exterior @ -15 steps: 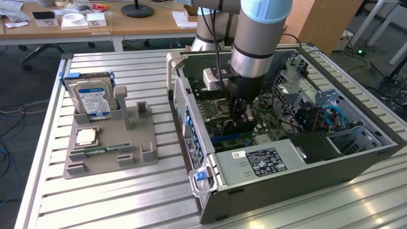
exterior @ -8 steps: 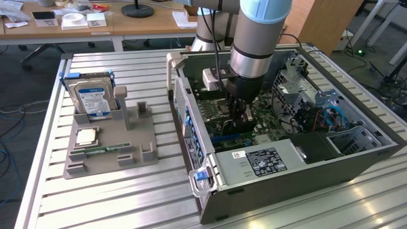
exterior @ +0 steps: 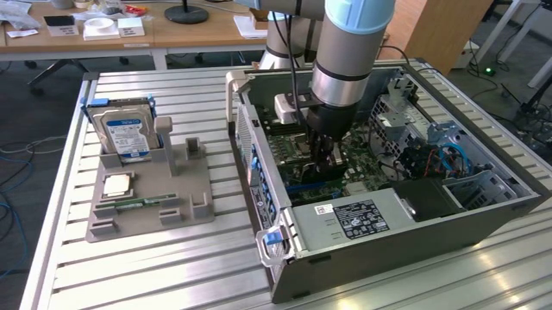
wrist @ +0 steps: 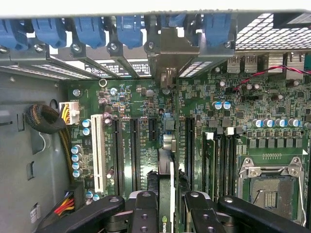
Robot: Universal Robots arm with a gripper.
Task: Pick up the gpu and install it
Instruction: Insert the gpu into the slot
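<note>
gripper (wrist: pixel 167 213) clenched on the gpu (wrist: pixel 165 174), edge-on above the motherboard (wrist: pixel 131 97) — i'd keep it upright, parallel to the slots (wrist: pixel 135 150), pressing evenly — no tilt.

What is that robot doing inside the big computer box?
The robot arm reaches down into the open computer case. Its hand is clamped on the gpu, a thin card held on its edge right over the long black slots of the green motherboard. I cannot tell whether the card is pushed into a slot yet. Off to the exterior view's left, a hard drive stands in a grey holder.
</note>
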